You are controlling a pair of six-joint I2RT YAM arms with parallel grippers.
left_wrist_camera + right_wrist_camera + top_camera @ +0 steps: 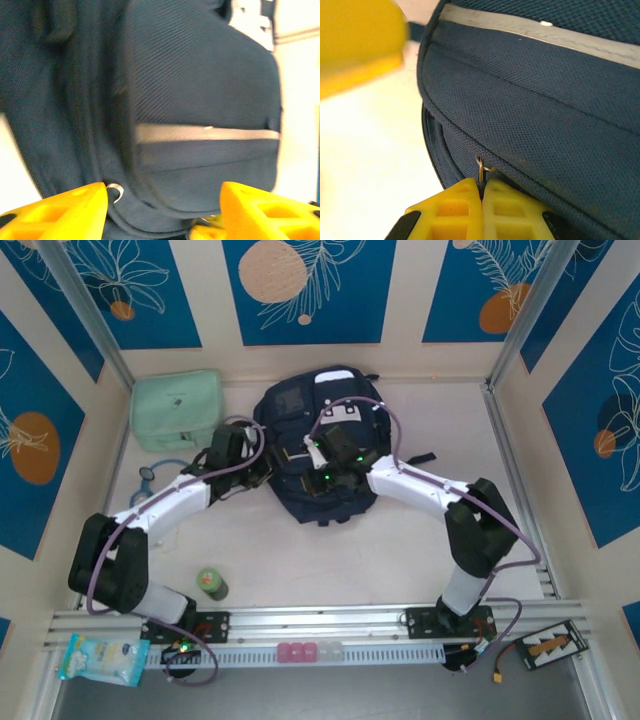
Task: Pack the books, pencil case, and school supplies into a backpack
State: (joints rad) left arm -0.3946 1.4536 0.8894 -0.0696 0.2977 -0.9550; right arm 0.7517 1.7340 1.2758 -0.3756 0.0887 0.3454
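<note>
Pale table (300,560), backpack (335,504), right jaws pinching zipper pull (480,171)

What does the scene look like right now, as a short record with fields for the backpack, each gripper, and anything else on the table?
backpack: navy, lying mid-table, a gripper at each side
right gripper: shut on the zip pull at the backpack's edge
left gripper: open, fingers spread at the backpack's side
mint bag: back left, apart from the backpack
bottle: green, near the left arm's base
</note>
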